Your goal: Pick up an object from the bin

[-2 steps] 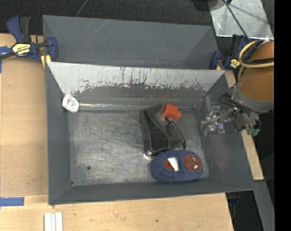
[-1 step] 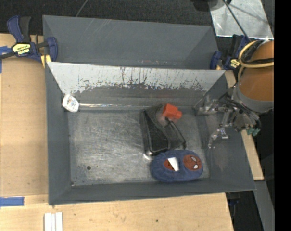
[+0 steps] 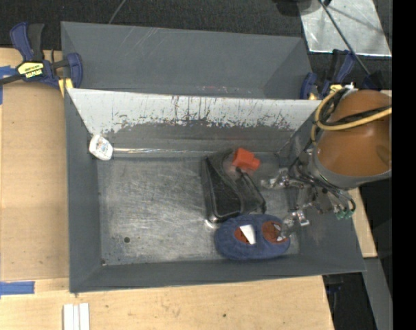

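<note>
My gripper [image 3: 287, 205] hangs at the right side of the bin, its two metal fingers spread open and nothing between them. One fingertip [image 3: 288, 227] is right at the right end of a blue, rounded soft thing [image 3: 230, 243] with a white patch and a red-brown spot, which lies near the front wall. Left of the gripper, a black elongated tool [image 3: 225, 191] lies slanted on the floor. A small orange-red block [image 3: 246, 159] sits at its far end.
The three things cluster in the right half of the bin floor. The arm with its orange cover and cables comes in over the right wall. The left half shows bare scuffed floor.
</note>
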Motion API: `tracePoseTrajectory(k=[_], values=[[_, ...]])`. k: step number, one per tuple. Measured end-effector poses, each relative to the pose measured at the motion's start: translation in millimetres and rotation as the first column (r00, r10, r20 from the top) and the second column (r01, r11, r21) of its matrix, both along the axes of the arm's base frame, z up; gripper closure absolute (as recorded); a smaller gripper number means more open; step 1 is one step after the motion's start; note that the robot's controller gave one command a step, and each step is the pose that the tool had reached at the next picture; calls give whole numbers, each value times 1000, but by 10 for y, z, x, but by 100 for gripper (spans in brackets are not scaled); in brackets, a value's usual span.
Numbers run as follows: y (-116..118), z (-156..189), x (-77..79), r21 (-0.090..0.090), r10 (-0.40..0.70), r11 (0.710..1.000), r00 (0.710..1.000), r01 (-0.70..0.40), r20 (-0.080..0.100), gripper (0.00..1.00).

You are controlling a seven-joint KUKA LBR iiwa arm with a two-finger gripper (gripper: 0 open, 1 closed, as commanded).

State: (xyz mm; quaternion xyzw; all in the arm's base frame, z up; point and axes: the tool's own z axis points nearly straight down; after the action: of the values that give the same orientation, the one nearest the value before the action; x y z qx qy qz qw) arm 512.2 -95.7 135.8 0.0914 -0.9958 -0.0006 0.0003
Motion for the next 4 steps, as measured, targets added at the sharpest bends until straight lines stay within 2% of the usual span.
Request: tracePoseTrajectory(k=[1,2,3,4], values=[[324,-579,-218,-15,257,966,966,-257,18,0],[325,-573,-227,-14,259,966,966,-259,15,100],[134,-455,112,-1,222,975,975,-222,4,100],[144,-552,125,-2,162,987,987,-162,2,100]])
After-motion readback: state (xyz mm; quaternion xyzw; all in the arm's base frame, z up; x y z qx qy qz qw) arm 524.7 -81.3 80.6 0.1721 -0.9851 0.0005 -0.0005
